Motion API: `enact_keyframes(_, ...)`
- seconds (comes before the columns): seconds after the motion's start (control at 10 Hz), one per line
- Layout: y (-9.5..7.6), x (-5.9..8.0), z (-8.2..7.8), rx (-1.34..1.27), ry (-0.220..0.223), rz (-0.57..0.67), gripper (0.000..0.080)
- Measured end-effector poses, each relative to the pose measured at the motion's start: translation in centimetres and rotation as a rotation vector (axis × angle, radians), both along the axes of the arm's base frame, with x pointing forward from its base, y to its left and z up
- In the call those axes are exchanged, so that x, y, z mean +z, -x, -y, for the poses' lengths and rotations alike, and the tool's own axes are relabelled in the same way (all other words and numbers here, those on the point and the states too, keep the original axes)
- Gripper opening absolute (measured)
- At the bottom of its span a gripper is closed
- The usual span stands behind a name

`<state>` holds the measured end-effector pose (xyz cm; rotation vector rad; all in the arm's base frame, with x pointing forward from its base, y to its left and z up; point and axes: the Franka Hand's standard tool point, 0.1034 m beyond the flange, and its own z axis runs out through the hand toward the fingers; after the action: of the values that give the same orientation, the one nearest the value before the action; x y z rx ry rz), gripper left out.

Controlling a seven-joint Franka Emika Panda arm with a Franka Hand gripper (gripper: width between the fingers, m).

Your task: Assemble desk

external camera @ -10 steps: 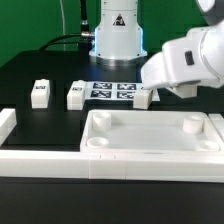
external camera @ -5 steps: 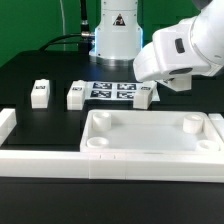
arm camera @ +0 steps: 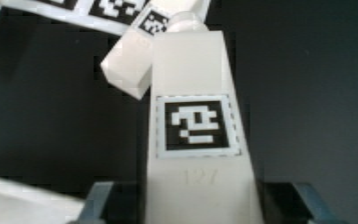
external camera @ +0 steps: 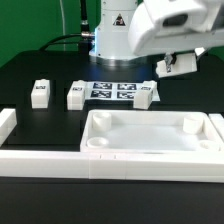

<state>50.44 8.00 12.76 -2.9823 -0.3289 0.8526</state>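
Now, from the exterior view's left, we see the first leg [external camera: 40,93] and second leg [external camera: 76,96] at the marker board's [external camera: 113,91] nine o'clock, and a third leg [external camera: 146,96] at its three. The tabletop [external camera: 150,135] lies at six. Up at one o'clock, our gripper [external camera: 178,64] clamps a fourth leg [arm camera: 190,90].

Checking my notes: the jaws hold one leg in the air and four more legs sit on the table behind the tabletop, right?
Not four: the exterior view shows three legs on the table behind the tabletop. The jaws do hold one leg in the air.
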Motion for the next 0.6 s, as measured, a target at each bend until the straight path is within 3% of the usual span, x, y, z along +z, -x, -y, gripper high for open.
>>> enact_keyframes(0.4, -1.4, -0.3, -0.2, -0.009, -0.031, 0.285, 0.029)
enact_keyframes(0.6, -1.8, 0.4, -0.5, -0.085, -0.071, 0.362, 0.029)
